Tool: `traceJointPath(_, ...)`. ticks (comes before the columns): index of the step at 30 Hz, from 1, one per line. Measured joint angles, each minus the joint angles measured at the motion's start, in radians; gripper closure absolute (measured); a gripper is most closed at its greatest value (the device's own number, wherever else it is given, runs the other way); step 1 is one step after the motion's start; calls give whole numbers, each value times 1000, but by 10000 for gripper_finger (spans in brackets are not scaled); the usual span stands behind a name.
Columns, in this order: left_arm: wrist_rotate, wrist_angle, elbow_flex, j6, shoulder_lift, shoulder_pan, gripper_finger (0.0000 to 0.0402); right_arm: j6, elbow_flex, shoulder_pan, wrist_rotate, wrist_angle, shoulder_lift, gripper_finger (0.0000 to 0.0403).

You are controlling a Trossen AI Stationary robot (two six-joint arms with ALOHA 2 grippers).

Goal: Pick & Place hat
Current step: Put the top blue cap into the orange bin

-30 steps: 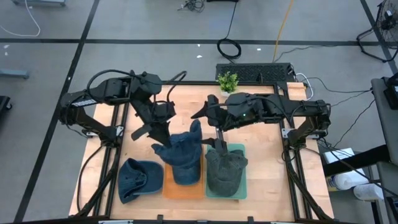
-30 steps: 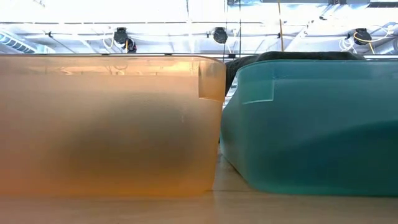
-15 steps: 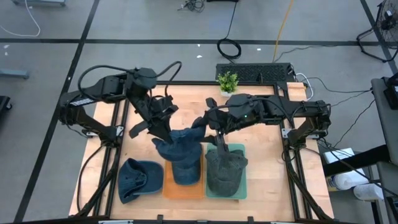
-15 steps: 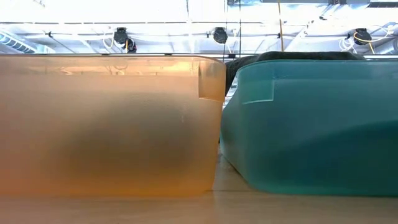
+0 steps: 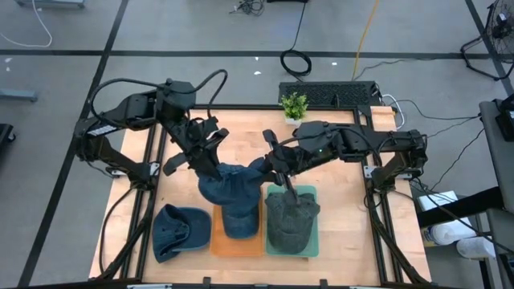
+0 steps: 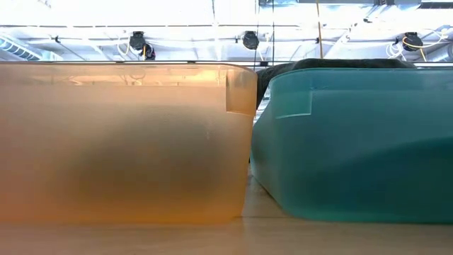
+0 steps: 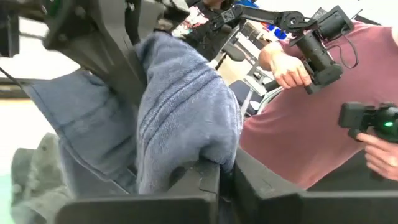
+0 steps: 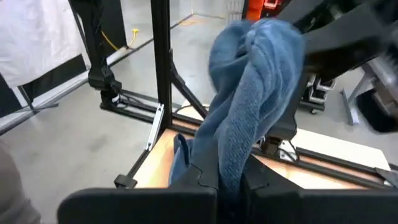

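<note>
High view, frame centre: the blue hat (image 5: 231,193) hangs over the orange bin (image 5: 238,242), with the left gripper (image 5: 210,171) clamped on its upper-left edge and the right gripper (image 5: 271,166) pinched shut on its upper-right edge. To do this step well, I judge both arms should lower together, keeping the fabric spread. It should clear the grey hat (image 5: 290,218) in the green bin (image 5: 312,241).

Robotics lab: framed rig (image 5: 150,172), floor cables (image 5: 295,61).
</note>
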Motion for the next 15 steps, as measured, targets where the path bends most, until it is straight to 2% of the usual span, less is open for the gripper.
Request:
traceJointPath(10, -124, 43, 0, 121, -41, 57, 234, 26, 0, 14, -27, -38, -26, 402)
traceJointPath(15, -254, 48, 0, 187, -40, 37, 188, 27, 0, 8, -24, -22, -16, 402)
